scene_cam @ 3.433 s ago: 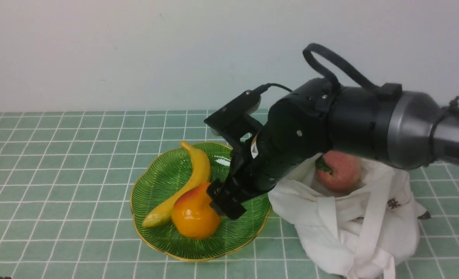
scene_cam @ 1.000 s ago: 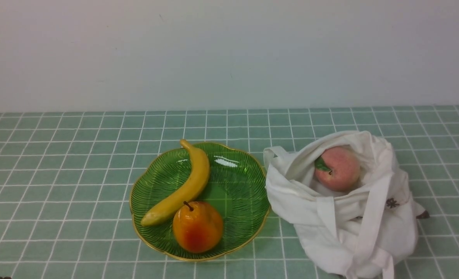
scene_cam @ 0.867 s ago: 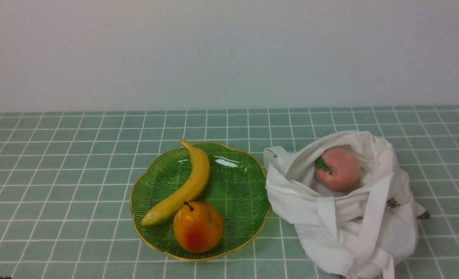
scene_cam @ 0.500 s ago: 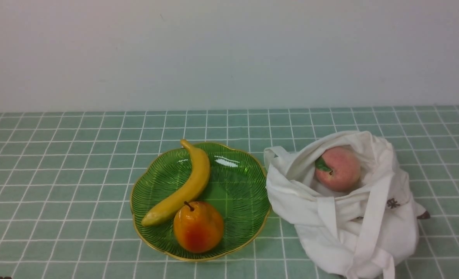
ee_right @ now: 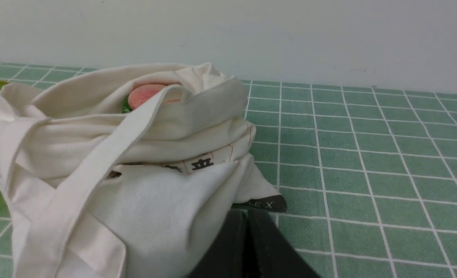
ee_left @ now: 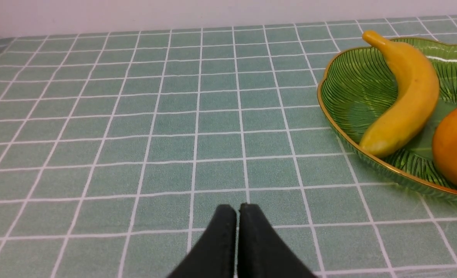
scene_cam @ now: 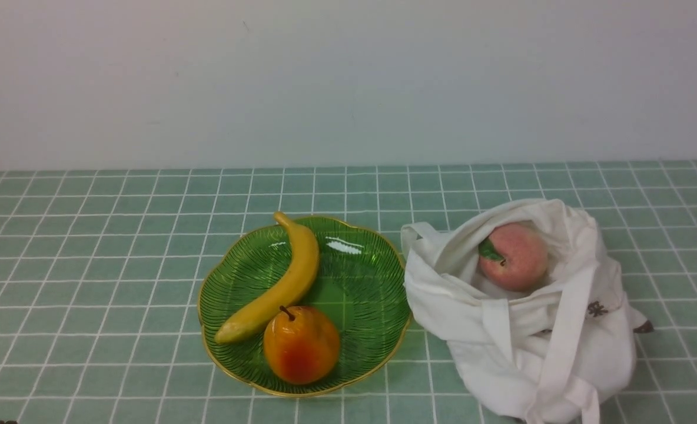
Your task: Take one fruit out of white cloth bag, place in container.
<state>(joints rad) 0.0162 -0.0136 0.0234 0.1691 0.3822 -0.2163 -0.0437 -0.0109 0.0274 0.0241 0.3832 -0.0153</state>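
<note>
The orange-yellow pear [scene_cam: 301,345] with its red blush stands upright on the near part of the green glass plate [scene_cam: 360,282], beside the banana's lower side; its edge [ee_left: 456,144] shows in the left wrist view. The white cloth bag [scene_cam: 525,347] slumps just right of the plate, mouth open. No arm appears in the front view. My left gripper [ee_left: 237,210] is shut, empty, low over the tablecloth left of the plate [ee_left: 348,96]. My right gripper [ee_right: 247,214] is shut, empty, close beside the bag [ee_right: 136,193].
A yellow banana [scene_cam: 278,282] lies across the plate, also seen as the banana [ee_left: 404,96] in the left wrist view. A pink peach [scene_cam: 512,256] with a green leaf rests in the bag's mouth. A green checked tablecloth [scene_cam: 89,265] covers the table; a white wall stands behind.
The right arm, which was at the pear over the plate 3.4 s ago, has left the front view, and the pear now stands free. Nothing has moved in the last second.
</note>
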